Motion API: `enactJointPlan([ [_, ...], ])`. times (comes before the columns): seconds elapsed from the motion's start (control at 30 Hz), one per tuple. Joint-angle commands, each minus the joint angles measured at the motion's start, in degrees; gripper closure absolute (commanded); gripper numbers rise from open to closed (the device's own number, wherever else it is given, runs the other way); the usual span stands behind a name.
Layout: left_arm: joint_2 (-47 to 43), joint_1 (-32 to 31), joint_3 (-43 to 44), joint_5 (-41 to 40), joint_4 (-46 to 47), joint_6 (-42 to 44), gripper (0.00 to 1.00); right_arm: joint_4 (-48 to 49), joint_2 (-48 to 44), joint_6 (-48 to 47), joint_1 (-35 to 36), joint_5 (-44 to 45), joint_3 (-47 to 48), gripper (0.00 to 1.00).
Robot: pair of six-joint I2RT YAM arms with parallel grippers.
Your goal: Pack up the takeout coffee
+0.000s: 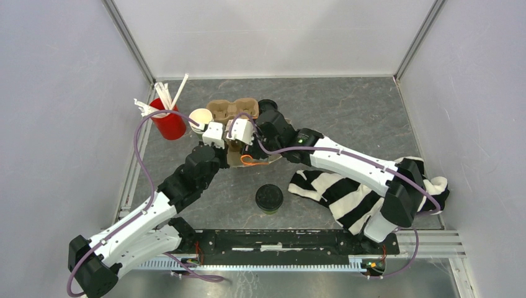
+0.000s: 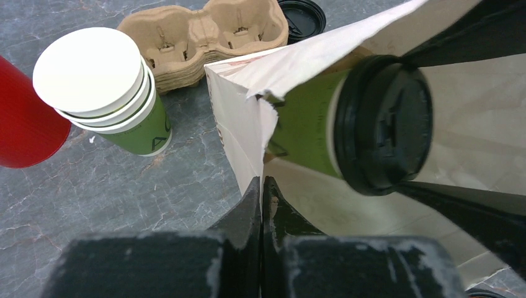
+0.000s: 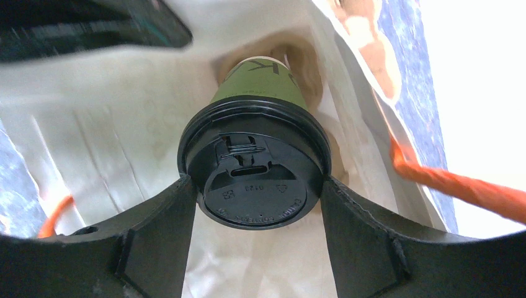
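Cup (image 3: 260, 77) in my right fingers (image 3: 155, 242): matt green paper wall. Lid (image 3: 254, 180): black plastic, slight sheen, moulded lettering. Bag (image 3: 105, 143): thin pale paper, creased, ragged at the rim. Handles (image 3: 459, 186): orange twisted cord. Right fingers are matt black plastic. Left fingers (image 2: 245, 217) same, scuffed pale at the edges. Carrier (image 2: 205, 34): brown moulded pulp, rough. Cup stack (image 2: 133, 127): green paper, cream rims, matt. Red cup (image 2: 25, 124): matt, material unclear. Table (image 2: 124, 211): grey marbled, smooth, low sheen. Towel (image 1: 347, 195): soft striped cloth.

Green cup (image 3: 255, 167) in bag (image 3: 124, 136), second cup (image 1: 269, 198) outside
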Motion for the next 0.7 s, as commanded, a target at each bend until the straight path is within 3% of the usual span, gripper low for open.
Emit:
enactJointPlan([
  [0.0, -0.06, -0.15, 2.69, 1.18, 1.18, -1.86, 0.98, 3.87, 3.82, 2.17, 0.61, -6.50, 6.00, 0.47],
  [0.1, 0.48, -0.14, 2.93, 1.85, 1.37, -2.26, 0.98, 7.34, 6.69, 4.21, 0.72, -5.88, 6.44, 0.47],
  [0.2, 1.07, -0.14, 3.23, 2.17, 1.50, -2.61, 0.98, 10.29, 9.76, 7.51, 0.79, 0.04, 6.75, 0.46],
  [0.33, 1.28, -0.14, 3.45, 2.46, 1.44, -2.97, 0.98, 5.48, 14.07, 8.47, 1.39, 8.54, 12.01, 0.46],
  [0.67, 0.09, -0.13, 3.14, -1.08, -0.06, -3.37, 0.98, 1.08, 5.16, 7.71, 1.60, 14.41, 6.32, 0.46],
])
